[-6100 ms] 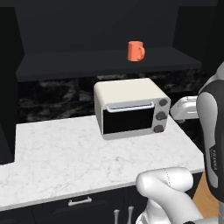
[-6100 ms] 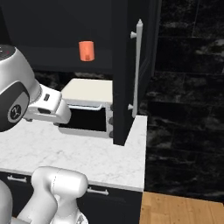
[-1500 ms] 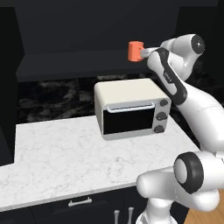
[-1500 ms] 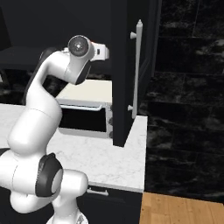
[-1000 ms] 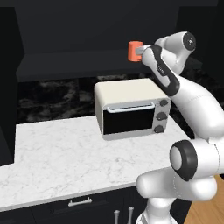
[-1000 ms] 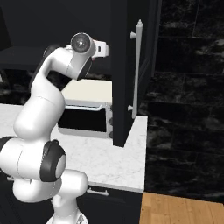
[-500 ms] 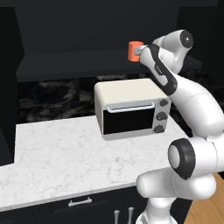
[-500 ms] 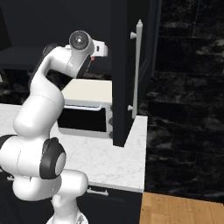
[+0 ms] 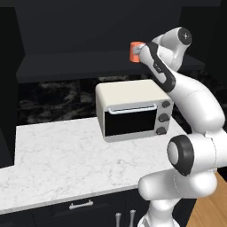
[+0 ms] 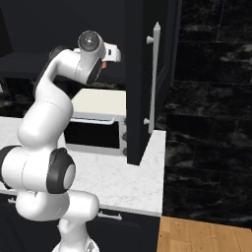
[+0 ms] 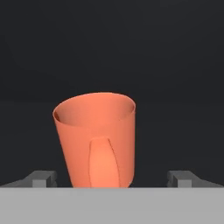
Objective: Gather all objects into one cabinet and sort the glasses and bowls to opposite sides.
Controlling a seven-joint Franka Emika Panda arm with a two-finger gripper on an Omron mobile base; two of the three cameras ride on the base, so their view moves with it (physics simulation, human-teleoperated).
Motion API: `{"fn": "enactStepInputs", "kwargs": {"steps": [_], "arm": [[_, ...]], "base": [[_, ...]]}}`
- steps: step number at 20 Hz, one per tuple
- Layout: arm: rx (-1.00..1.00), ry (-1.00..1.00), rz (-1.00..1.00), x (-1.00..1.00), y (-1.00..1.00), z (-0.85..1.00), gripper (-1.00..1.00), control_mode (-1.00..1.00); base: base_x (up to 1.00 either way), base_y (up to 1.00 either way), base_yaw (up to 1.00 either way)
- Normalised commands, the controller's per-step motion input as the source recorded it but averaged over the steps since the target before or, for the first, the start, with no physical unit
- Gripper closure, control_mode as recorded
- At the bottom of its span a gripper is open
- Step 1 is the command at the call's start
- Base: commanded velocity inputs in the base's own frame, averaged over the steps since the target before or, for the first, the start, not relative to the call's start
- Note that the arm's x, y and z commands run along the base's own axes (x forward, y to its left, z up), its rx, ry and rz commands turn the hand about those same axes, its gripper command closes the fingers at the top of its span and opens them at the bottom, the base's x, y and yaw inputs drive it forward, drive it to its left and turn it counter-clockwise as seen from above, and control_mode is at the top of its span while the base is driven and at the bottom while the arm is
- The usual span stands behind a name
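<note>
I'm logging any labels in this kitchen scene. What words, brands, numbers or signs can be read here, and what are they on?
None can be read.
The orange mug is plain, with no print.
The toaster oven shows three knobs but no legible markings around them.
The cabinet door and the counter carry no text.

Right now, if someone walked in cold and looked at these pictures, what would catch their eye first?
Probably the orange mug, the one bright thing against the black cabinet, standing upright on its dark shelf above the cream toaster oven. Next, the white arm reaching up to it, with the open gripper lined up on the mug, a fingertip on either side and the handle facing the hand camera.
</note>
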Motion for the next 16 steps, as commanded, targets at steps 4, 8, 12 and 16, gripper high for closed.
{"fn": "enactStepInputs", "kwargs": {"steps": [4,8,12,16], "arm": [[0.0,0.01,0.0,0.2,0.1,-0.01,-1.0,-1.0],[0.0,0.03,0.0,0.13,0.16,-0.07,-1.0,-1.0],[0.0,0.05,0.0,0.05,0.1,-0.01,-1.0,-1.0],[0.0,0.07,0.0,0.01,0.04,0.0,1.0,-1.0]], "base": [[0.0,0.0,0.0],[0.0,0.0,0.0],[0.0,0.0,0.0],[0.0,0.0,0.0]]}}
